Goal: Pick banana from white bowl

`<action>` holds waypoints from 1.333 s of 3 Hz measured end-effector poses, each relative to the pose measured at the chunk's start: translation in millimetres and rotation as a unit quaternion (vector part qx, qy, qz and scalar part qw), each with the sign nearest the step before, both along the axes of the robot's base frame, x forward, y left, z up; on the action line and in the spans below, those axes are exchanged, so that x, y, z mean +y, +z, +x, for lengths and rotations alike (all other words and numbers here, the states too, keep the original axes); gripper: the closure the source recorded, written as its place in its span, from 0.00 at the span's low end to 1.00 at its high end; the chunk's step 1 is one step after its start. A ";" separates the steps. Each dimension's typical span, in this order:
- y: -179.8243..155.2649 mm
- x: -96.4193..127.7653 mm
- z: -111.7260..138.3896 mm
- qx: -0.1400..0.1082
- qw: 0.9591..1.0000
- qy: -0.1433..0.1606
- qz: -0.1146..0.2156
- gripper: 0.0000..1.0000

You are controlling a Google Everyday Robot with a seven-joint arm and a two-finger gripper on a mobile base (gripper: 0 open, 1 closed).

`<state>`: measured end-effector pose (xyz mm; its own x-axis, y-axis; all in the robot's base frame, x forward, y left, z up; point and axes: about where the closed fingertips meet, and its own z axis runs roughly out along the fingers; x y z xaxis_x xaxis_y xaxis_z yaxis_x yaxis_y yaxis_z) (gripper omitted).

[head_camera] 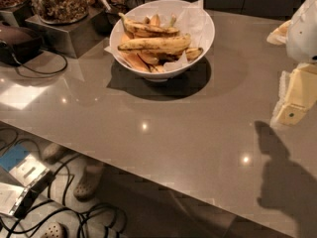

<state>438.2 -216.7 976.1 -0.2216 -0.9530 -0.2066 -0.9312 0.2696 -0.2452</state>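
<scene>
The white bowl [200,36] stands on the grey counter at the top centre, lined with crumpled white paper and holding several bananas. The banana [154,44], long, nearly straight and streaked brown, lies across the middle of the pile with its tip pointing right. A shorter spotted banana [147,29] lies behind it. The gripper [295,99], pale yellow and white, hangs at the right edge of the view, well to the right of the bowl and above the counter. It holds nothing that I can see. Its shadow falls on the counter at the lower right.
Glass jars of nuts [58,1] stand on a metal stand [69,33] at the top left. A dark round device [17,42] with a cable lies at the left. The counter's front edge [99,155] runs diagonally; cables and shoes lie on the floor below.
</scene>
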 end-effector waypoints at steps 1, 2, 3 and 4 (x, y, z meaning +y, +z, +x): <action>5.0 5.2 6.9 0.000 1.000 -0.003 -0.005 0.00; 8.0 20.4 22.8 0.010 0.999 0.022 -0.024 0.00; 12.7 47.2 48.3 0.003 0.997 0.058 -0.050 0.00; 15.2 49.5 52.2 -0.007 0.997 0.059 -0.045 0.00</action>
<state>490.4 -167.2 991.3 -0.1047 -0.9872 -0.1204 -0.9515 0.1347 -0.2766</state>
